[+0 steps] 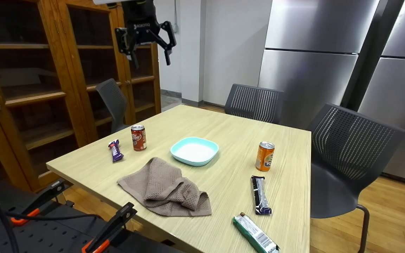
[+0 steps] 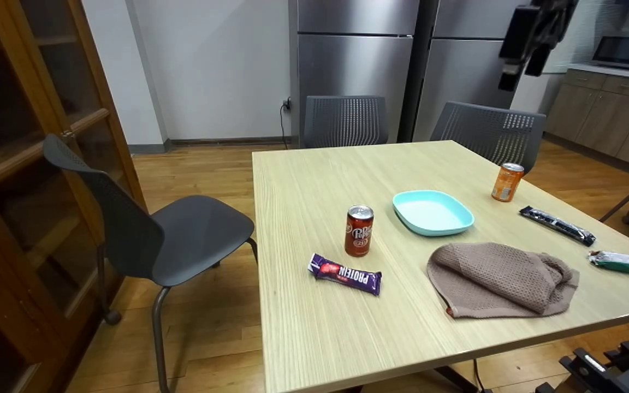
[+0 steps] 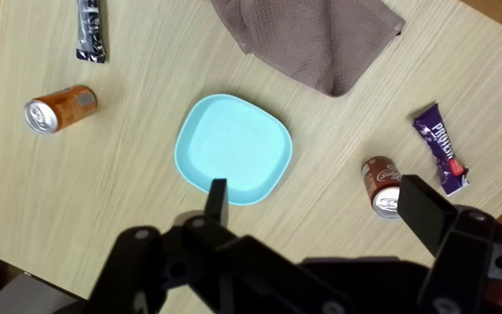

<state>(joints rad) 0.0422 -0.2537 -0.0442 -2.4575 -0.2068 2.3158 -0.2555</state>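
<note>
In an exterior view, the tool (image 1: 151, 62) hangs at the far left, high above the bench (image 1: 241, 140), its 2 fingers spread well apart. Around the middle of the bench sits the dish (image 1: 194, 150), light blue and upright. The red can (image 1: 139, 137) stands to its left, with the purple bar (image 1: 116, 151) lying near it, farther left. The cloth (image 1: 167, 191) lies crumpled between the dish and the near edge. At the right stands the orange can (image 1: 265, 156); the dark bar (image 1: 261, 195) lies nearer, and the green bar (image 1: 256, 233) nearest. 3 chairs (image 1: 255, 102) stand around the bench; the cabinet (image 1: 65, 66) is at the left, 2 fridges (image 1: 311, 80) at the far right.

In an exterior view, a microwave (image 2: 627, 51) stands at the far right, and the tool hangs high at the right, blurred and partly out of frame. The red can stands just beyond the purple bar, which reads PROTEIN; the dish is right of the can and slightly farther.

In the wrist view, with left and right swapped, the fingers stand apart: 1 tip overlaps the dish's rim in the picture, and the other hides part of the red can.
</note>
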